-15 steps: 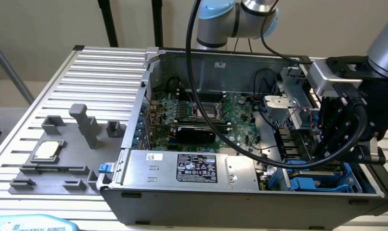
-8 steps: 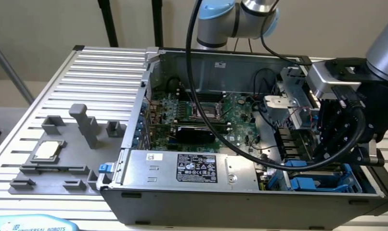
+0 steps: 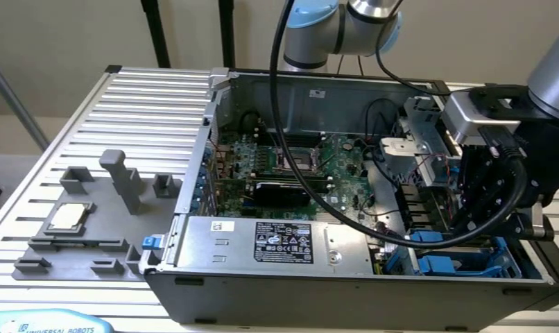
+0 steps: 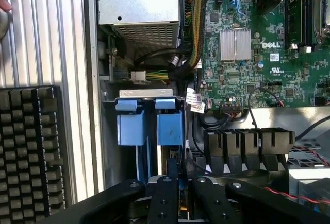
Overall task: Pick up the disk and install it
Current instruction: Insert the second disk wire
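Note:
The disk (image 4: 174,171) shows edge-on in the wrist view as a thin upright slab with a blue carrier edge, clamped between the black fingers (image 4: 164,201). My gripper (image 4: 180,199) is shut on it, over the drive bay in the corner of the open computer case (image 3: 354,291). Just ahead of the held disk, two blue carrier tabs (image 4: 134,123) (image 4: 169,123) stand side by side in the bay. In the exterior view the gripper (image 3: 487,232) reaches down into the case at the exterior view's right, among blue bay parts (image 3: 446,263). Most of the disk is hidden by the fingers.
A silver power supply with a black label (image 3: 279,243) lies along the case's near wall. The green motherboard (image 3: 298,166) fills the middle, and black cables (image 4: 242,144) loop beside the bay. Outside, a grey fixture holds a square chip (image 3: 66,216). A black keyboard (image 4: 31,152) lies by the case.

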Action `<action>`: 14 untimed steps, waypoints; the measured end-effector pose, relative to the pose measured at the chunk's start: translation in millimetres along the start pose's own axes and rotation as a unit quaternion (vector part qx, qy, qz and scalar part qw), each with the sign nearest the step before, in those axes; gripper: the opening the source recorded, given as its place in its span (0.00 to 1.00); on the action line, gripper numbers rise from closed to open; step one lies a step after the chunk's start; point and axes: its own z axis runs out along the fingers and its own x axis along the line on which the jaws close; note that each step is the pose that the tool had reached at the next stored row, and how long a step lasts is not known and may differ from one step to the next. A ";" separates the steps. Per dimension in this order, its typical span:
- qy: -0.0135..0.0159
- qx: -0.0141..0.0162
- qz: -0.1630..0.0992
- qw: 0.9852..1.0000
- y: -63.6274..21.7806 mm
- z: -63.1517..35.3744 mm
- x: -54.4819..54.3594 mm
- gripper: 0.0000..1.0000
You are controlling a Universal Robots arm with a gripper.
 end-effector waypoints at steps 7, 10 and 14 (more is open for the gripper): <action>0.000 0.000 0.000 1.000 -0.4 2.1 -0.1 0.16; 0.000 0.000 0.000 1.000 -0.5 3.5 -0.1 0.16; 0.000 0.000 0.000 1.000 -0.8 3.6 -0.1 0.16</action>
